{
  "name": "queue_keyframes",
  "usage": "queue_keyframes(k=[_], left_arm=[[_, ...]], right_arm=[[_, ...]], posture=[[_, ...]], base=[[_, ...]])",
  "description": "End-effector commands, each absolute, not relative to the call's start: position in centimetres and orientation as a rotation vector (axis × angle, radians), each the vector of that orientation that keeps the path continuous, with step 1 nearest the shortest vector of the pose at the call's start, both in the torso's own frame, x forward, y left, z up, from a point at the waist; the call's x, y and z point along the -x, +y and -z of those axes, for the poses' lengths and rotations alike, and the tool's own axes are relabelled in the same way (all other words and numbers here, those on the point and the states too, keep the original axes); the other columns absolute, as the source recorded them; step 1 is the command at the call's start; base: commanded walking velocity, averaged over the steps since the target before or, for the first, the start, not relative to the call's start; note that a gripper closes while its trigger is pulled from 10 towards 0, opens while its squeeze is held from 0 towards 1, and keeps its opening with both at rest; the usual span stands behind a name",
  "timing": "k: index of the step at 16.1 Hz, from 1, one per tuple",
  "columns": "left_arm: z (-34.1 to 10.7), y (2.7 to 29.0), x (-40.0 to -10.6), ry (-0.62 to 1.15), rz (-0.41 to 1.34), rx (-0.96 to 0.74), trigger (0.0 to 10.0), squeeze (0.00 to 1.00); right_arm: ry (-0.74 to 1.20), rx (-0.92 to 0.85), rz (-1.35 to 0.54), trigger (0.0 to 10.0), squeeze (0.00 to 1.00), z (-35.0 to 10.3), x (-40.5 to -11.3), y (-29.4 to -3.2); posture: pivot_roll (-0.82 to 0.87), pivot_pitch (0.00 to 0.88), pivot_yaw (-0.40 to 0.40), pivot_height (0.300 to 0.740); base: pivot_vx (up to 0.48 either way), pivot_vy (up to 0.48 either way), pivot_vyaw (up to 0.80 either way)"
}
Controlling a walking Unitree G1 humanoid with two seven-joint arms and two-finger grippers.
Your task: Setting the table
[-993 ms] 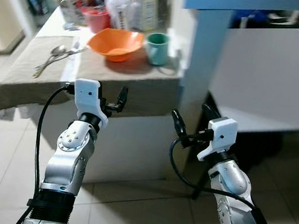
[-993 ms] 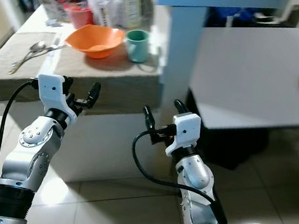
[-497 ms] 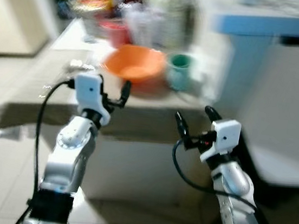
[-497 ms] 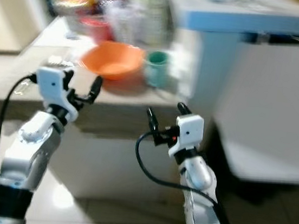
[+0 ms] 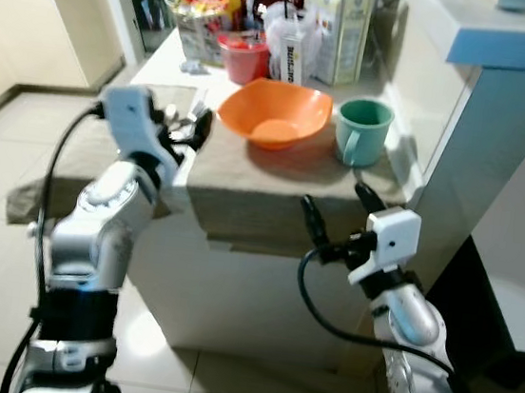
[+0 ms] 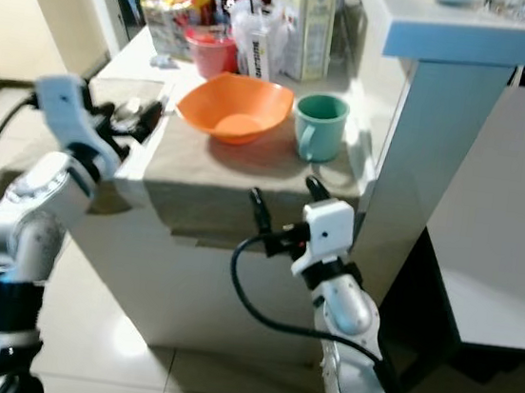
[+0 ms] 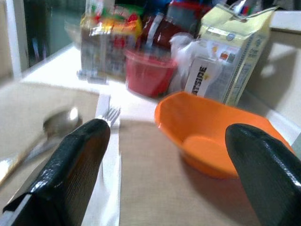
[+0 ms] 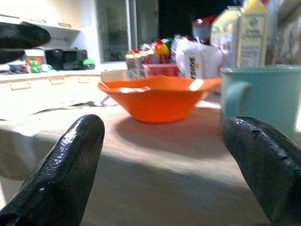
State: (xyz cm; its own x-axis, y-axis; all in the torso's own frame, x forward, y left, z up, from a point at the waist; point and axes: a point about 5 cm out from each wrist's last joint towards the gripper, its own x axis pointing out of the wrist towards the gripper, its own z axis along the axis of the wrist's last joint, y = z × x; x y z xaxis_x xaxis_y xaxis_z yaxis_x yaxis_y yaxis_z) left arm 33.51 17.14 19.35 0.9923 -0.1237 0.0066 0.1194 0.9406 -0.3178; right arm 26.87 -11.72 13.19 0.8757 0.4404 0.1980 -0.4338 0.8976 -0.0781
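Raised since before, left gripper (image 5: 182,131) hovers wide over the counter's (image 5: 271,202) left edge; right gripper (image 5: 335,211) wide just above its front edge, facing the orange bowl (image 5: 275,114).

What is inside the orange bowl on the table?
The orange bowl looks empty: its bare orange inside shows in the head views. In the left wrist view, the near rim covers part of its bottom, so that part stays unseen.

Open left tool (image 7: 164,165) nr orange bowl (image 7: 214,141)

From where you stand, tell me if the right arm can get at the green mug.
Probably yes: the right gripper hangs open at the table edge, just short of the green mug, with bare cloth between them.
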Motion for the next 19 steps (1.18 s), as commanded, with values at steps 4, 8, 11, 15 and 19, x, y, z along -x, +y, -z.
queue_keyframes(k=[4, 8, 11, 15, 19], left_arm=[[-18.5, 18.5, -35.8, 0.250, 0.104, 0.575, 10.0, 0.00], [-17.7, 17.3, -37.9, 0.400, 0.121, 0.777, 10.0, 0.00], [-18.7, 16.8, -38.9, 0.393, 0.162, 0.803, 10.0, 0.00], [-20.1, 17.1, -39.6, 0.365, 0.163, 0.826, 10.0, 0.00], [-19.3, 17.2, -40.1, 0.372, 0.130, 0.812, 10.0, 0.00]], right_arm=[[-0.195, 0.040, -0.467, 10.0, 0.00, -13.2, -26.2, -11.8], [-0.191, 0.042, -0.476, 10.0, 0.00, -13.5, -25.9, -11.8], [-0.181, 0.047, -0.466, 10.0, 0.00, -13.6, -25.4, -12.1], [-0.167, 0.051, -0.454, 10.0, 0.00, -13.6, -24.9, -12.4], [-0.157, 0.054, -0.459, 10.0, 0.00, -13.7, -24.8, -12.4]], posture=[[-0.22, 0.000, 0.156, 0.740], [-0.24, 0.016, 0.150, 0.740], [-0.26, 0.041, 0.158, 0.740], [-0.27, 0.056, 0.158, 0.740], [-0.27, 0.063, 0.153, 0.740]], base=[[0.000, 0.000, 0.00], [0.000, 0.000, 0.00], [0.000, 0.000, 0.00], [0.000, 0.000, 0.00], [0.000, 0.000, 0.00]])
